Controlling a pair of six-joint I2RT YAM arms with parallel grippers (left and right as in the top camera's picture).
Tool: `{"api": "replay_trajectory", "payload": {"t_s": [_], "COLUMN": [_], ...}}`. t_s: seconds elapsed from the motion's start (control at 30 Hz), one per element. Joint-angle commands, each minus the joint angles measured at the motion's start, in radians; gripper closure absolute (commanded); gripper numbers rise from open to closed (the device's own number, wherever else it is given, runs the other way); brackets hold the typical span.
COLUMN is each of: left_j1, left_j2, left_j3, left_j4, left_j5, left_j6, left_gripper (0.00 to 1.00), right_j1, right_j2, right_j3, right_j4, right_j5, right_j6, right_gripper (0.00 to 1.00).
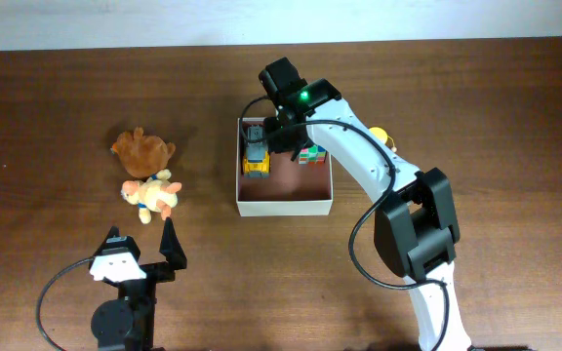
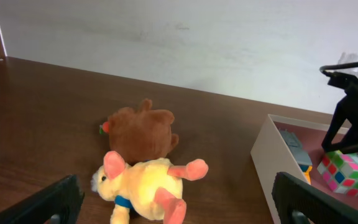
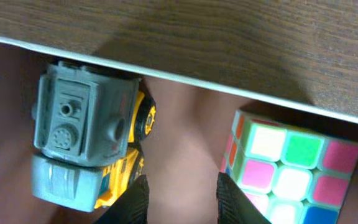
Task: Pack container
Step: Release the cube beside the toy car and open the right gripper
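On the left of the wooden table [image 1: 47,117] lie two soft toys, touching each other. The brown plush [image 1: 142,149] lies farther away and the yellow plush [image 1: 151,195], with pink feet and a blue collar, lies just nearer. Both lie well apart from the box.

Nearer than the toys, at the table's near edge, the left gripper [image 1: 142,230] hovers with its jaws spread wide and nothing between them. It faces the yellow plush without touching it.

At the centre stands the container [image 1: 286,207], square and shallow, with white walls and a pink-brown floor. In its far left corner sits a grey and yellow toy truck [image 1: 256,158], close against the far wall.

The right gripper [image 3: 180,190] hangs over the far part of the container, just right of the truck. Its black fingers [image 3: 135,199] stand a little apart, with only bare floor showing between them, and they grip nothing.

Right of the fingers, near the far wall, rests a puzzle cube [image 1: 309,154] with pastel faces.

Beyond the container's right wall, a small yellow object [image 1: 383,135] peeks from behind the white arm. What it is cannot be told.
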Motion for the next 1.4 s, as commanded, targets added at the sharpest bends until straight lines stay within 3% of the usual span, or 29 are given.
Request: {"api": "replay_trajectory", "payload": {"t_s": [0.0,1.03,1.23,1.37], "left_j1": [0.000,0.000,0.000,0.001], "left_j2": [-0.008,-0.008,-0.008,-0.008], "left_j3": [-0.007,-0.007,-0.007,-0.007], "left_j4": [0.000,0.000,0.000,0.000], "left_j5": [0.004,0.004,0.004,0.004], "left_j6": [0.021,0.021,0.021,0.021], "left_gripper": [0.01,0.01,0.01,0.01], "right_j1": [0.007,-0.040,-0.006,0.013], "right_j2": [0.007,0.039,0.021,0.016], "right_j3": [-0.026,-0.030,0.073,0.250], "right_j4": [0.029,0.032,-0.037,-0.184], "right_j5": [0.004,0.050,0.031,0.019], "right_j6": [0.000,-0.097,-0.125,-0.142], "right_gripper": [0.70,0.68,0.64,0.61]}}
